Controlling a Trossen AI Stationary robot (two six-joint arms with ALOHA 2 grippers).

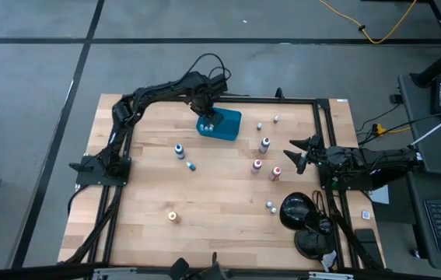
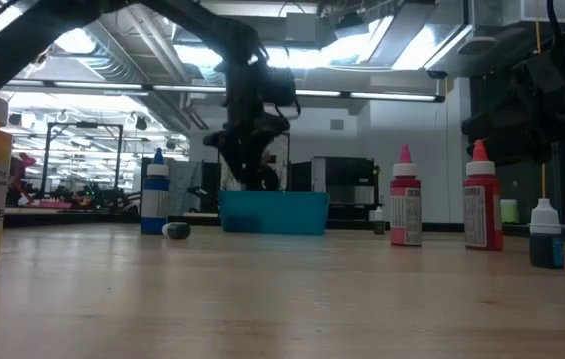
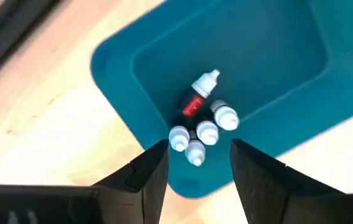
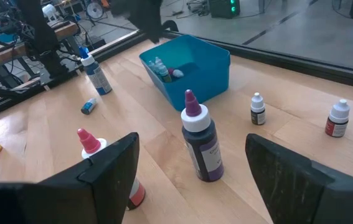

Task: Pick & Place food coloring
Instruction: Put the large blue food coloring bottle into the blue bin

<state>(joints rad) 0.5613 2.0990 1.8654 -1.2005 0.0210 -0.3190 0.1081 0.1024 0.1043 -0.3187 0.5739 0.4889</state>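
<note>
The teal tray stands at the far middle of the table and holds several small white-capped food coloring bottles in one corner, one of them red and lying down. My left gripper hangs open just above that cluster. Other bottles stand on the wood: blue, purple, two red, a yellow one and tiny vials. My right gripper waits open at the table's right, facing the purple bottle.
A small blue vial lies on its side near the blue bottle. Black rounded objects and cables sit at the near right corner. A black frame rail runs along the table's right side. Bare wood lies between the yellow bottle and the red ones.
</note>
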